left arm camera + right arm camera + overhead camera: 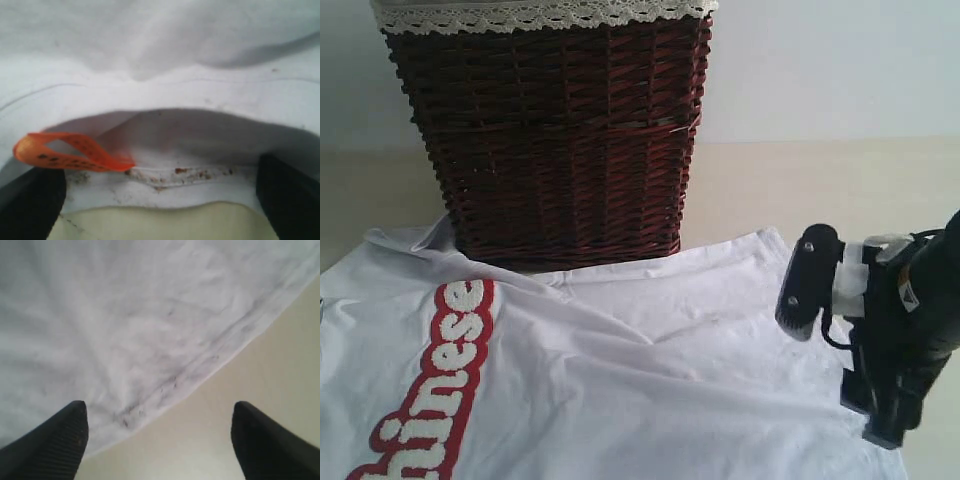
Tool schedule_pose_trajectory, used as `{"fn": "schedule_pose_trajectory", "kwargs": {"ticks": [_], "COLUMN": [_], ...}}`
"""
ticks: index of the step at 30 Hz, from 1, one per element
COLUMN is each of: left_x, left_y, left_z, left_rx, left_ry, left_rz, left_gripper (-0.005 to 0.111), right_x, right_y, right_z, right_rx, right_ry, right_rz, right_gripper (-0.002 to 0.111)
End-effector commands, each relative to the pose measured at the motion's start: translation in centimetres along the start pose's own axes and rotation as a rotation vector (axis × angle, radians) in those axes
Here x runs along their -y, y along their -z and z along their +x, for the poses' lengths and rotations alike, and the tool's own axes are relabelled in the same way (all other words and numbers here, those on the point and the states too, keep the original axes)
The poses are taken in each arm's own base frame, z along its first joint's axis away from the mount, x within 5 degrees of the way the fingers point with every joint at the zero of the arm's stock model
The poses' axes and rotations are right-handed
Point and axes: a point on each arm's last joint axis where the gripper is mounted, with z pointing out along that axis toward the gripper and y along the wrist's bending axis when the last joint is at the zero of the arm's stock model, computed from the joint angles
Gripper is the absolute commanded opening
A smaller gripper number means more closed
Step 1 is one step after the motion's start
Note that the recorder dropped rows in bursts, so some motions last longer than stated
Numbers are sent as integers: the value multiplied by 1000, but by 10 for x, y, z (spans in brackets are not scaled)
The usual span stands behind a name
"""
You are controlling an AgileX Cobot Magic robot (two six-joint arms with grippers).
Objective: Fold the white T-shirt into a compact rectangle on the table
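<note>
The white T-shirt (650, 350) lies spread on the table (820, 180), directly in front of the dark red wicker basket (550, 140), which stands at 12 o'clock from it in the exterior view. The red-outlined letters (450, 390) run upward near 8 o'clock, so I judge that the long axis of the shirt, from neck to hem, goes from 9 o'clock to 3 o'clock.

The right gripper (160, 445) is at the 3 to 4 o'clock end of the cloth. Its jaws stand wide apart and hold nothing. The hem (200, 375) crosses the space in front of them at a slant, with shirt on one side and bare table on the other.

The left gripper (160, 210) does not appear in the exterior view. Its own camera shows both black fingers (30, 210) far apart, and between them the collar (175, 185) with the small orange label (70, 152). It also grips nothing, although the neck opening is very close to it.

So each arm is nearer to one end of the same axis, the left one to the neck and the right one to the hem. In my judgement the next fold depends on this. The right gripper must close on the hem edge that lies just before it, and this edge must then travel toward 9 o'clock, along the length of the shirt. I cannot tell whether the cloth lies flat under the fingers.
</note>
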Motion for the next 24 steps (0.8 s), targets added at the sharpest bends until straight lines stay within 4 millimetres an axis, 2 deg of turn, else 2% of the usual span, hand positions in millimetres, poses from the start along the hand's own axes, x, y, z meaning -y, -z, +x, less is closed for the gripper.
{"fn": "schedule_pose_trajectory", "kwargs": {"ticks": [1,9,17,20,24], "left_x": [7,7,7,7,7], "left_y": [-12,-12,-12,-12,-12], "left_z": [-2,-2,-2,-2,-2], "left_rx": [11,11,11,11,11], "left_ry": [15,13,13,13,13], "left_rz": [47,47,47,47,47], "left_gripper": [104,104,104,104,104], "right_x": [1,11,8,6,-3], "right_y": [-1,-17,-22,-29,-42], "right_z": [4,0,-3,-1,6], "right_rx": [-71,-112,-76,-117,-216], "right_ry": [237,432,403,442,363], "right_rz": [-10,84,54,16,-91], "right_gripper": [76,88,88,88,88]}}
